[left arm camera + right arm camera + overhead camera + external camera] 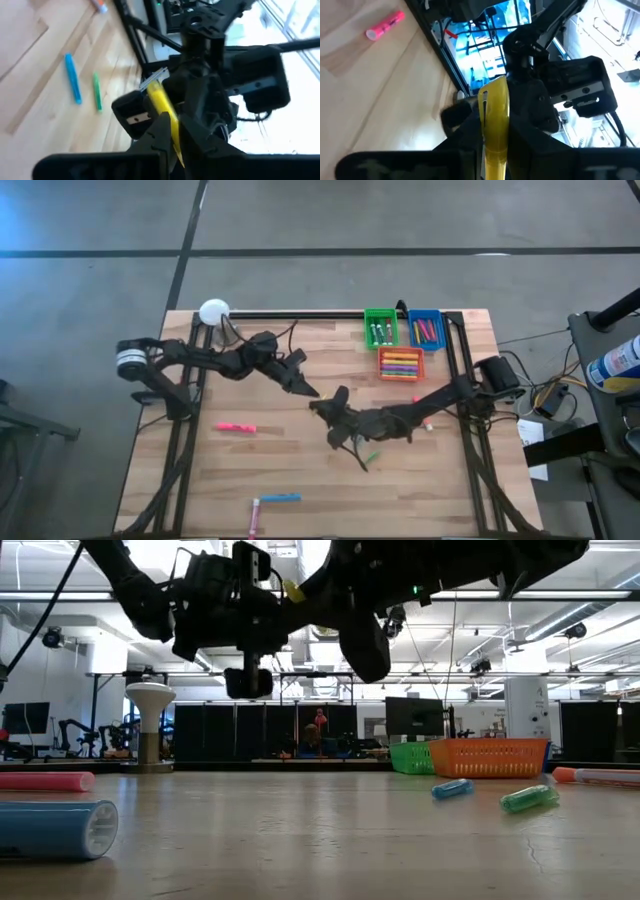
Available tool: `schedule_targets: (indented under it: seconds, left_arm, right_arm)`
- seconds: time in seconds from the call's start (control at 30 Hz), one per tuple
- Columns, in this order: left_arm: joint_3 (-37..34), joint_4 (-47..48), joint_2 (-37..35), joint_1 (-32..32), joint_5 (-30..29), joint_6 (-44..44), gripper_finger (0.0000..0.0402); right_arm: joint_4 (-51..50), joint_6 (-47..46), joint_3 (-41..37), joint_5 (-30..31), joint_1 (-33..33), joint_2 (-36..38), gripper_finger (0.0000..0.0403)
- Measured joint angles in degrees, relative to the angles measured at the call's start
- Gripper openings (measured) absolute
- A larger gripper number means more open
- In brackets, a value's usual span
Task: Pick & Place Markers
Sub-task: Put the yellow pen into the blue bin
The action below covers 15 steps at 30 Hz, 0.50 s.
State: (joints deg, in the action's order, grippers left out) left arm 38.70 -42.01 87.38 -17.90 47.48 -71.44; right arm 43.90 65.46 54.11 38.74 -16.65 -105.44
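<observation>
Both grippers, left gripper (312, 392) and right gripper (322, 408), pinch one yellow marker (162, 100) mid-table; bins (400, 363) at one o'clock part-filled, strays (235, 426) at seven remain.

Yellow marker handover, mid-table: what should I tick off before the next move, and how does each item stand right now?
1. Yellow marker sits between the left gripper's fingers: ok.
2. The same marker sits between the right gripper's fingers: ok.
3. Both grippers meet well above the table, marker off the wood: ok.
4. Right gripper's hold is firm enough for the left to let go: cannot tell.
5. Green bin, blue bin and orange bin stand open-topped at the far right corner: ok.
6. Which bin takes yellow: cannot tell.
</observation>
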Motion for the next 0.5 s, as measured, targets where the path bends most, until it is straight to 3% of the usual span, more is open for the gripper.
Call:
schedule_targets:
  seconds: [0.17,0.3,0.4,0.5]
  left_arm:
    - [0.3,0.3,-2.1,-3.4,2.9,7.7,0.0032]
    - [-0.6,2.6,-4.4,-6.1,2.4,20.7,0.0033]
    - [-1.5,3.3,-5.0,-7.3,-2.1,32.9,0.0033]
    - [-1.9,3.6,-5.0,-7.6,-10.6,43.7,0.0033]
  right_arm:
    - [-0.3,-3.3,-0.5,-0.3,-0.3,1.2,0.0054]
    - [-1.7,-7.6,-1.6,-0.2,-0.2,3.0,0.0054]
    - [-6.7,-13.3,-2.8,-0.2,1.1,5.9,0.0054]
    - [-15.0,-21.4,-4.5,0.0,3.5,10.4,0.0054]
